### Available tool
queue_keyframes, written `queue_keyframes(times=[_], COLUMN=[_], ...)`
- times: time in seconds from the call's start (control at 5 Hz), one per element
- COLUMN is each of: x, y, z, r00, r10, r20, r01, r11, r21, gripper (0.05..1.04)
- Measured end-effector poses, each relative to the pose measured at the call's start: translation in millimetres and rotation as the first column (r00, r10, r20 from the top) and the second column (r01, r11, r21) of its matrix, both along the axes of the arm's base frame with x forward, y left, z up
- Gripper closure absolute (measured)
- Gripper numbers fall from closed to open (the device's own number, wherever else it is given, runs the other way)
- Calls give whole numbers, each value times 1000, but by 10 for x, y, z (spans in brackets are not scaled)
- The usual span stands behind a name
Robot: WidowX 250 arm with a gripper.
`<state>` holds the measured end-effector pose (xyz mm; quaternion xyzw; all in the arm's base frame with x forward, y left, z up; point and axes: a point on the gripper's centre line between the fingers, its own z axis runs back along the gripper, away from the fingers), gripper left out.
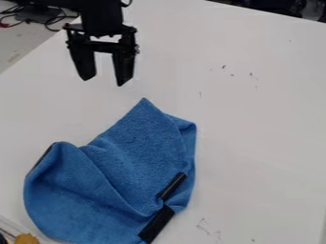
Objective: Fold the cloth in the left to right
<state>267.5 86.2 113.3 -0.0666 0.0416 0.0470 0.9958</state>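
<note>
Black two-finger gripper [105, 82], at the upper left of the white tabletop [255, 124]: fingers spread apart, with nothing between them, tips pointing down toward the fabric. Blue rumpled terry cloth [137, 143], partly folded over itself, lies below the gripper at the lower left, two black strips [156, 224] along its lower right side.

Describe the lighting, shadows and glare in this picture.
Camera view: light looks soft and fairly even over the table, with no strong glare spot; gentle shading marks the folds of the cloth; the gripper reads mostly as a dark shape, showing little surface detail.
</note>
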Motion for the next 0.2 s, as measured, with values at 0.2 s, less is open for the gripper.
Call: queue_keyframes(times=[0.2], x=[-183], y=[66], z=[-77], r00=[997], r10=[76], r20=[-31], r01=[-77], r11=[997], r21=[-4], gripper=[83])
